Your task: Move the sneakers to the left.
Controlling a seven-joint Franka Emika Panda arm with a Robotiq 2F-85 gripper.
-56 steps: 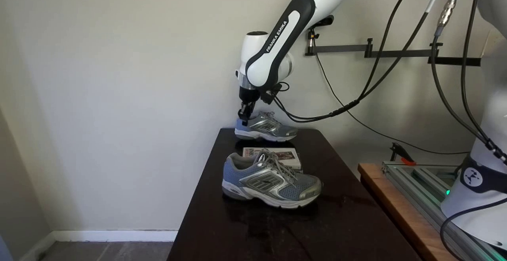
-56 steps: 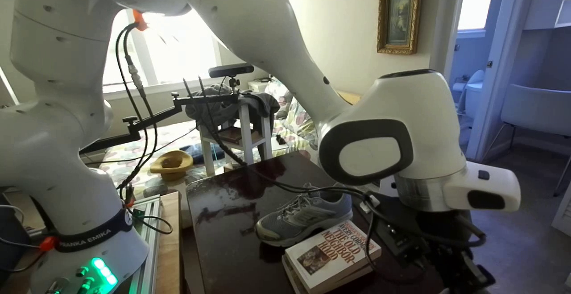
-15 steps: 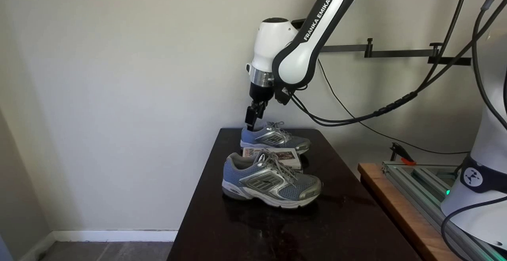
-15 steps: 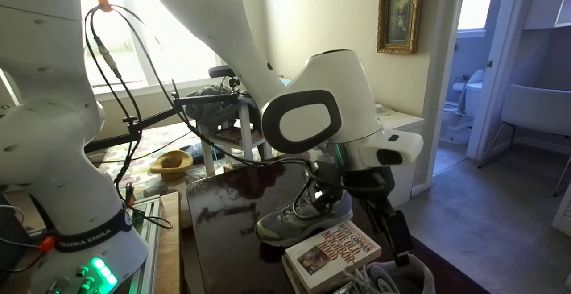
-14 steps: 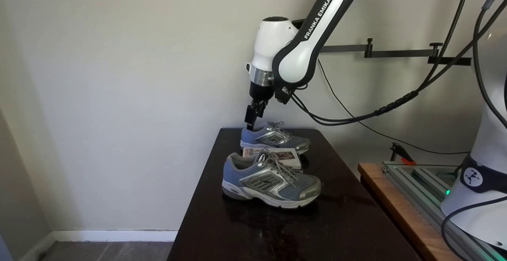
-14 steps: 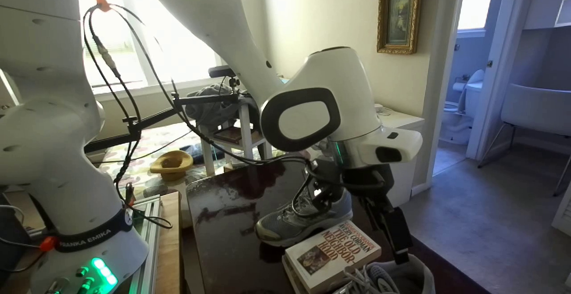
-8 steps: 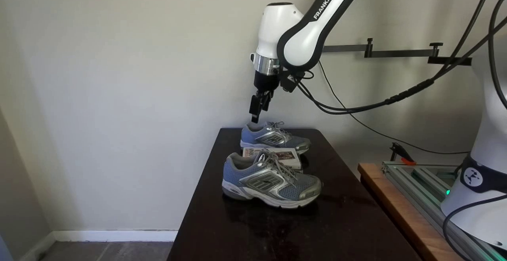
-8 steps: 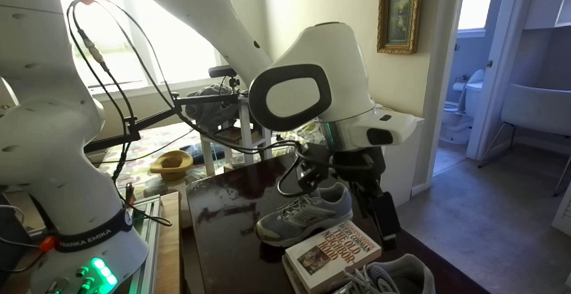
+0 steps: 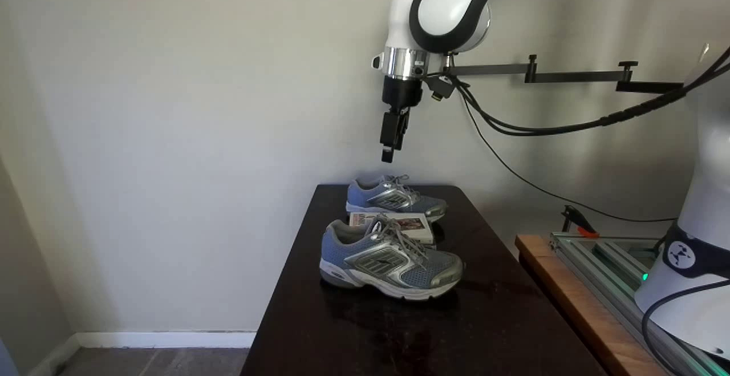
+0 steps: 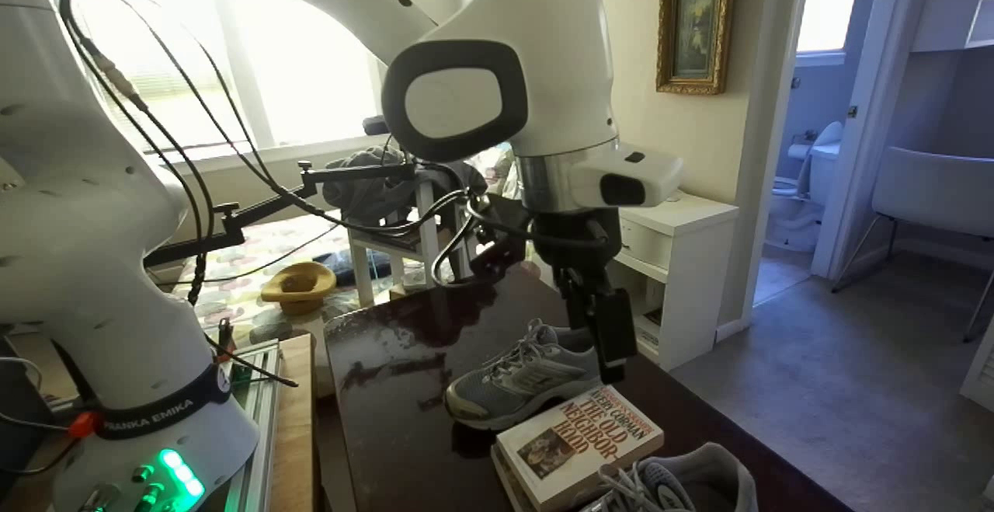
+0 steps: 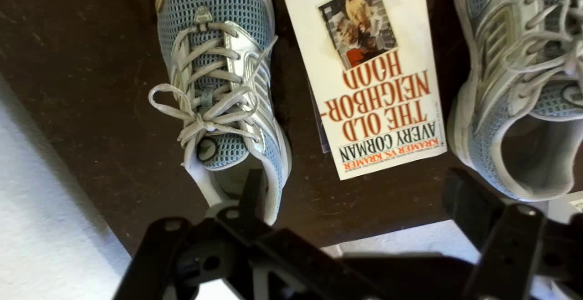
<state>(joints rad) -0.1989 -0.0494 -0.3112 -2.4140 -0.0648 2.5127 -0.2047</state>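
Your end effector (image 11: 354,186) was released and empty: in the wrist view its fingers (image 11: 251,195) stood wide apart, with nothing between them. In an exterior view it hung above the far sneaker (image 9: 393,198), apart from it. That shoe stood upright on the desk (image 9: 485,336) on one side of the book (image 10: 578,450); the near sneaker (image 9: 393,259) stood upright on the other, which was the robot's own left.

You looked to be between grasps, and nothing settled whether either shoe counted as placed. If one remained, your next move called for choosing it, centring the fingers over a wall of its heel collar, lowering with one finger inside the shoe, and squeezing before any leftward carry. The book lay close enough that a low sweep might have nudged it. If both were done, you had only to back off.

On the cover you could read THE OLD NEIGHBORHOOD, broken by a hyphen, with AVERY CORMAN and KRAMER VS. KRAMER, all upside down in the wrist view. FRANKA EMIKA ran round the base's dark band (image 10: 155,421). The shoes' side emblems gave you no legible brand name.
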